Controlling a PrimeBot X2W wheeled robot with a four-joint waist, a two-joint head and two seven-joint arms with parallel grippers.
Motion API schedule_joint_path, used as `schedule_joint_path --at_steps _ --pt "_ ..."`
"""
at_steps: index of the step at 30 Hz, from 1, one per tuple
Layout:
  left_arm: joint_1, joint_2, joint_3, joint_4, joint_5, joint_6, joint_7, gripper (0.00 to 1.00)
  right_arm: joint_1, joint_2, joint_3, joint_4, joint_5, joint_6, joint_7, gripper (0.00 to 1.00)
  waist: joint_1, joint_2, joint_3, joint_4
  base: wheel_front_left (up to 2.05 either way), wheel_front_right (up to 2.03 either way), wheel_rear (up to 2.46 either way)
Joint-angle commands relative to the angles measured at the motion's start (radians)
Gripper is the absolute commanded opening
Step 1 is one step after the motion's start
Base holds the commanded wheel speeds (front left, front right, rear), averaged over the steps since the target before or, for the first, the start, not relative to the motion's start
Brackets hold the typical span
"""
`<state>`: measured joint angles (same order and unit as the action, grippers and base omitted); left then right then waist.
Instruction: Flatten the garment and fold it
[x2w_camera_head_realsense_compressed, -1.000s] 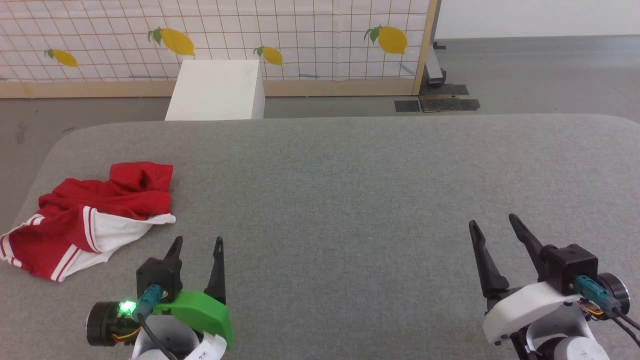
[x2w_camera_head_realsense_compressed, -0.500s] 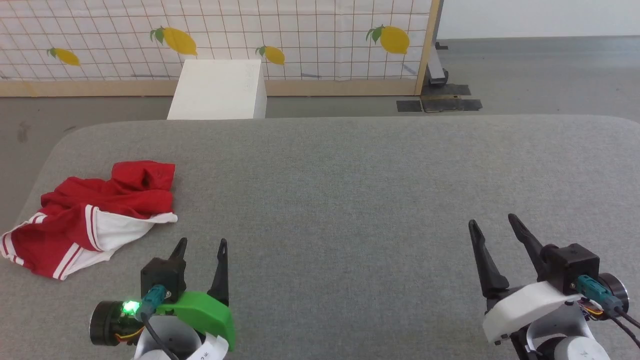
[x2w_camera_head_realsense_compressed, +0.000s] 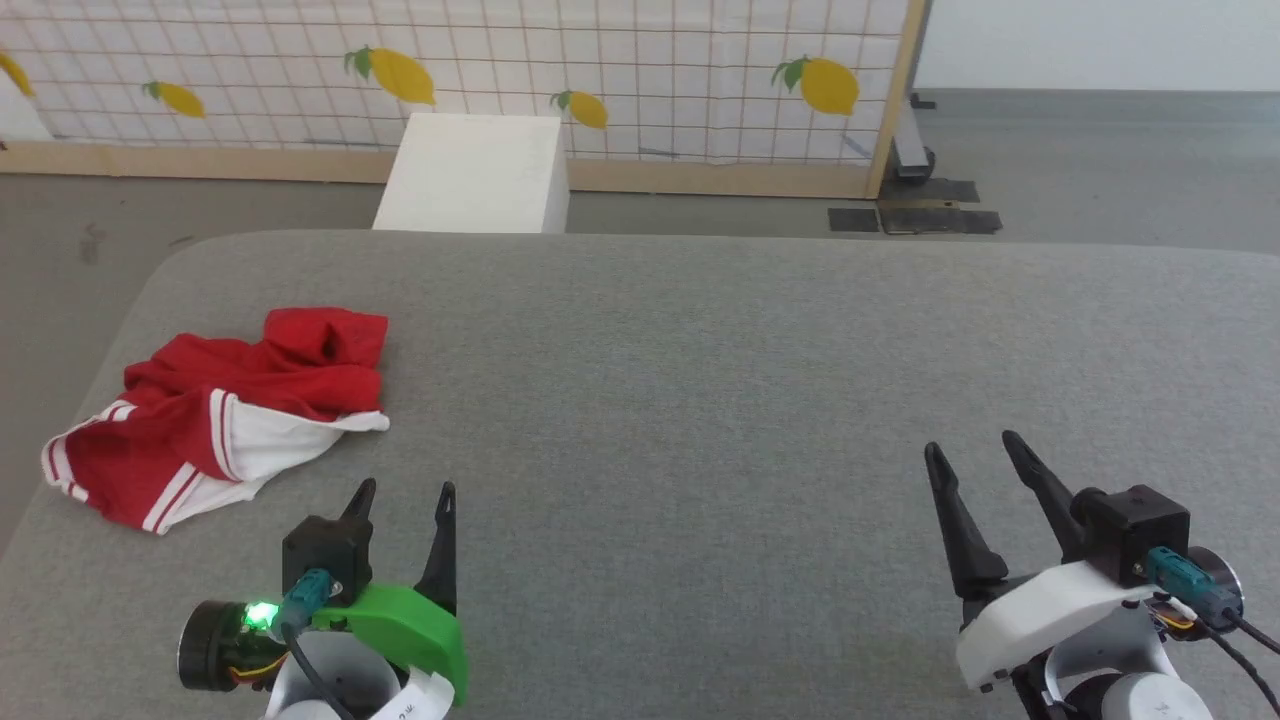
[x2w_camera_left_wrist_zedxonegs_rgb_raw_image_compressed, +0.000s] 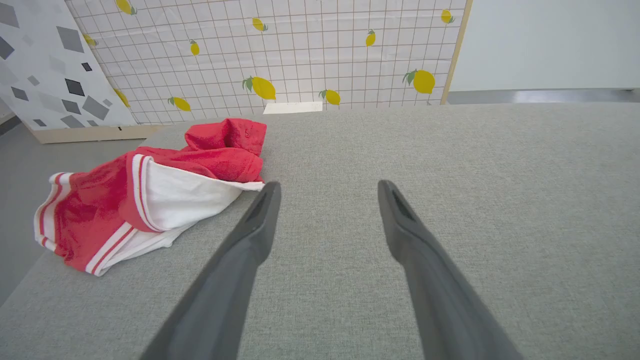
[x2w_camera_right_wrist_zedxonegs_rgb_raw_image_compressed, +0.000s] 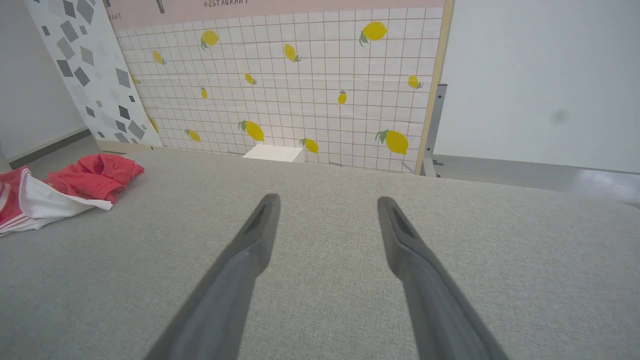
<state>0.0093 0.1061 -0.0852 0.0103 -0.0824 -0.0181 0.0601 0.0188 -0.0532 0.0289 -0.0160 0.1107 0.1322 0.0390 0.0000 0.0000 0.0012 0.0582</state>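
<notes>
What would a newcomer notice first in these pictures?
The crumpled red and white shirt catches the eye first, lying near the left edge of the grey table. Next come the left gripper and right gripper, both open and empty, low in the head view's corners. Behind the table stands a screen with yellow lemons.

Grey fabric-covered table (x2w_camera_head_realsense_compressed: 700, 380), crumpled red-and-white garment (x2w_camera_head_realsense_compressed: 220, 425) near its left edge
</notes>
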Motion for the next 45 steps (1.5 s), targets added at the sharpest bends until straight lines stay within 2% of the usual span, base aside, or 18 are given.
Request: schedule_joint_path --at_steps 1,26,37,45 --pt "-0.012 0.013 -0.006 0.0 -0.003 -0.003 0.002 1.0 -0.006 0.002 0.006 -0.005 0.011 -0.001 0.003 1.0 0.0 0.0 -0.004 0.022 0.0 0.0 0.0" --pt "-0.029 0.064 -0.053 0.015 0.007 0.017 -0.017 1.0 0.028 0.003 0.078 -0.007 0.101 -0.001 0.05 1.0 0.0 0.0 -0.022 0.28 0.0 0.0 0.0" --pt "-0.037 0.08 -0.077 0.026 0.0 0.028 -0.026 1.0 0.039 0.003 0.098 -0.003 0.127 -0.002 0.063 1.0 0.0 0.0 -0.022 0.355 0.0 0.0 0.0" --pt "-0.033 0.078 -0.08 0.028 -0.005 0.045 -0.035 1.0 0.039 0.003 0.096 -0.007 0.127 -0.002 0.063 1.0 0.0 0.0 -0.023 0.366 0.0 0.0 0.0"
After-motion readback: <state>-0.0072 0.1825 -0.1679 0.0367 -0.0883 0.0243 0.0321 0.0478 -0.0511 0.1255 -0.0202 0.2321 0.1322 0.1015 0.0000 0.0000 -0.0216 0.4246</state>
